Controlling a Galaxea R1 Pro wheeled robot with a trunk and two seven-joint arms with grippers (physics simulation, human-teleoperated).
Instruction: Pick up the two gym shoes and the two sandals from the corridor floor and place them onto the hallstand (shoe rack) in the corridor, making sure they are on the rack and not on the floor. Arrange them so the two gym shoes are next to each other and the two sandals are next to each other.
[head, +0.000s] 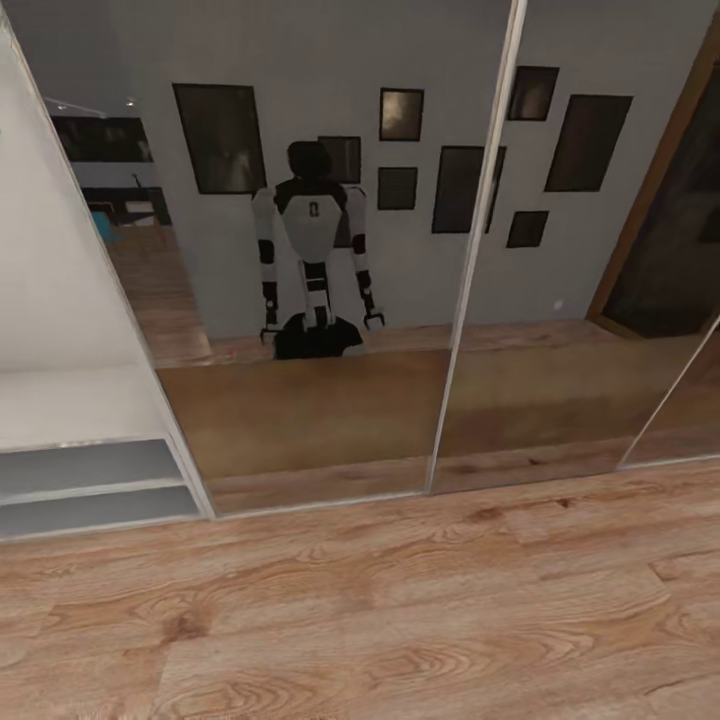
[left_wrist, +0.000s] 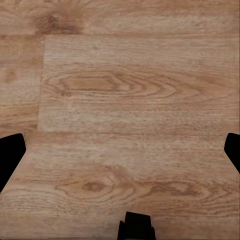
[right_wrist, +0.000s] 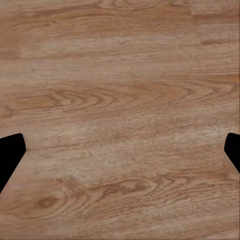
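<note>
While the robot faces a wall of mirrored sliding doors (head: 330, 300), the head view shows its own reflection (head: 315, 260) in the glass: white and black body, both arms hanging down at the sides, dark base on the floor. In this reflection the end effectors are small, but both can be seen to stand open. Behind the reflected robot there is a grey wall w/ several dark picture frames (head: 220, 138).

At the left of the head view stands a white open unit (head: 70, 400) w/ grey low shelves (head: 85, 468), just beside the mirror frame. I cannot tell if this is the hallstand; the part seen carries nothing.

The corridor floor (head: 400, 610), light brown wood-grain planks, runs across the lower part of the head view and meets the door rail.

Left wrist view: the left end effector (left_wrist: 120, 150) points down at the floor planks (left_wrist: 125, 100). Its two dark fingertips (left_wrist: 10, 155) sit at opposite edges of the pic, so the fingers are spread wide, w/ nothing between them.

Right wrist view: the right end effector (right_wrist: 120, 150) is the same, fingertips (right_wrist: 10, 155) far apart, spread and pinching nothing, above bare wood planks (right_wrist: 120, 90).
</note>
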